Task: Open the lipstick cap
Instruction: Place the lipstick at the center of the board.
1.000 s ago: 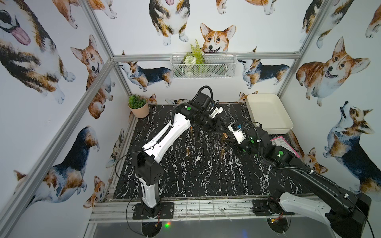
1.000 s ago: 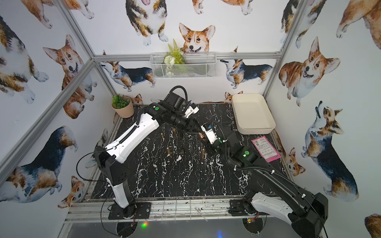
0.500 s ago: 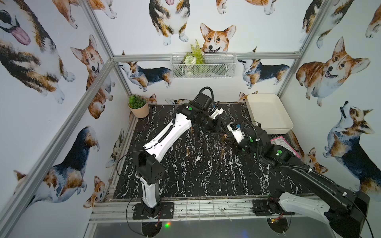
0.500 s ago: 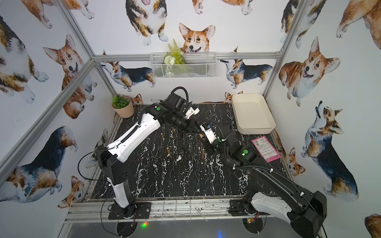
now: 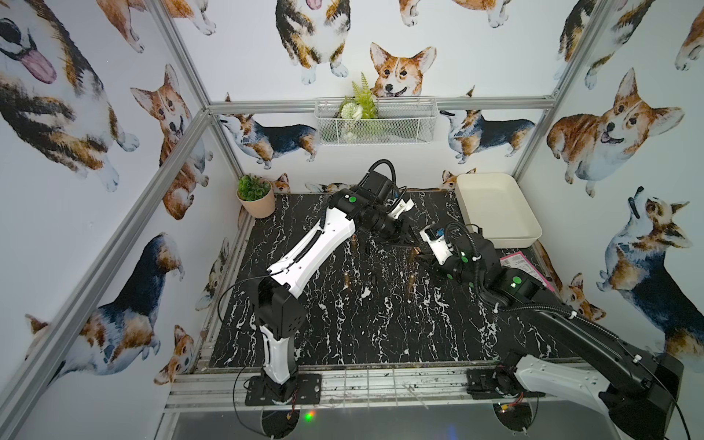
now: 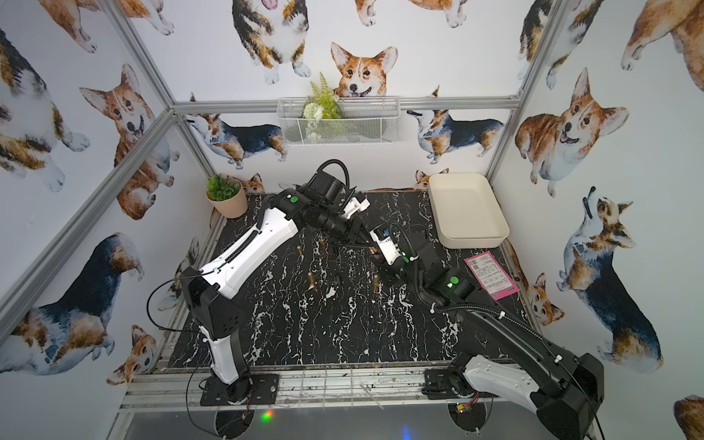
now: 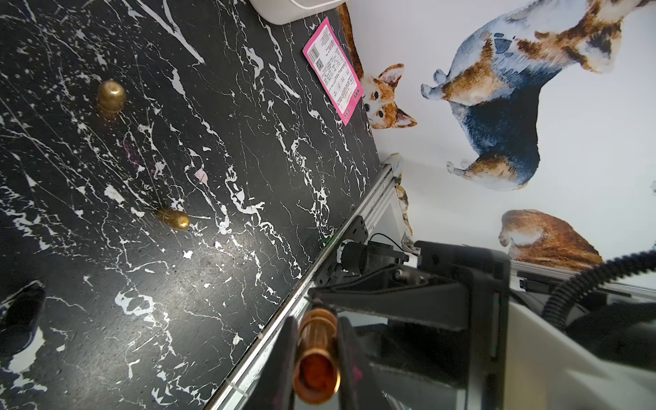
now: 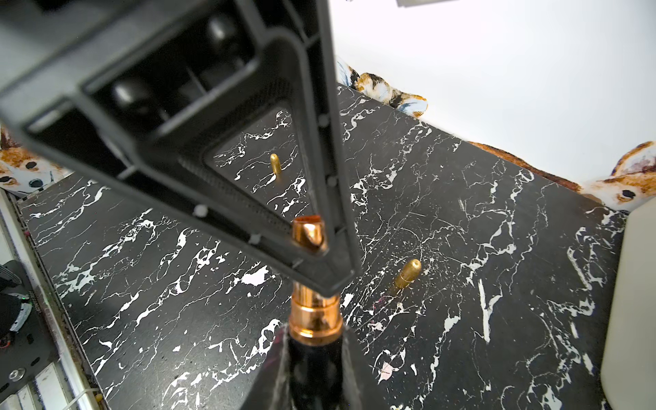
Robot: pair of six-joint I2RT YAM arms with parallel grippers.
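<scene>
Lipstick (image 8: 314,321): held in the air over the back half of the table (image 5: 381,335), with open marble in front of you dotted with small gold pieces (image 5: 346,280). Your left gripper (image 5: 408,244) is clamped on the copper cap (image 7: 316,340), and your right gripper (image 5: 423,259) is clamped on the black base. Wire basket (image 5: 404,129): greenery. White tray (image 5: 514,240): back right corner. The cap's seam is in plain view between the two grippers' fingers.

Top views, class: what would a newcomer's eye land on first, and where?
The corgi wallpaper covers every wall around the cell. Above the black marble table, towards its back, the left gripper and right gripper meet tip to tip, both shut on one copper lipstick. Small gold bullet-shaped pieces dot the table near them.
</scene>
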